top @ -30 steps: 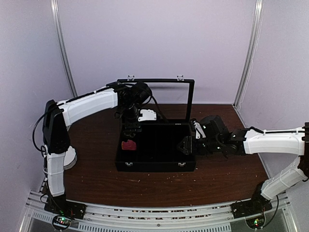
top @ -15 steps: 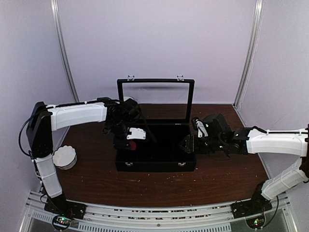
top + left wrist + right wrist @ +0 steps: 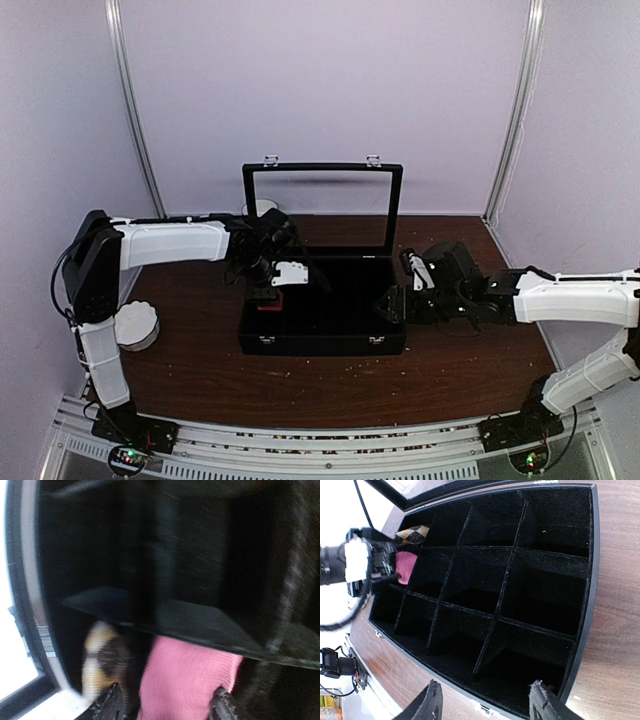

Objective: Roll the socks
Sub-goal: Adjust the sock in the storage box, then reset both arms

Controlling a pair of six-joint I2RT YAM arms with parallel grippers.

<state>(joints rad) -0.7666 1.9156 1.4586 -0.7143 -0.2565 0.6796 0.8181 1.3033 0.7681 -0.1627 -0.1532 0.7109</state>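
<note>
The magenta sock roll (image 3: 185, 680) lies in a left-hand compartment of the black divided box (image 3: 322, 345). My left gripper (image 3: 165, 707) hangs over it, open, with one fingertip on each side; a dark gap separates the left fingertip (image 3: 107, 705) from the fabric. The view is blurred. The brown and tan argyle sock roll (image 3: 412, 535) sits in the neighbouring compartment behind it. From above, the left gripper (image 3: 270, 292) covers most of the magenta roll (image 3: 268, 303). My right gripper (image 3: 485, 705) is open and holds nothing, hovering over the box's right end (image 3: 392, 302).
The box lid (image 3: 322, 168) stands upright at the back. A white bowl (image 3: 135, 325) sits on the brown table beside the left arm. Thin black dividers (image 3: 495, 620) split the box into several cells.
My left arm has swung down and leftward over the box's left column, its jaws narrowing around the magenta roll. The white bowl has come into fuller view. The right arm has barely moved.
</note>
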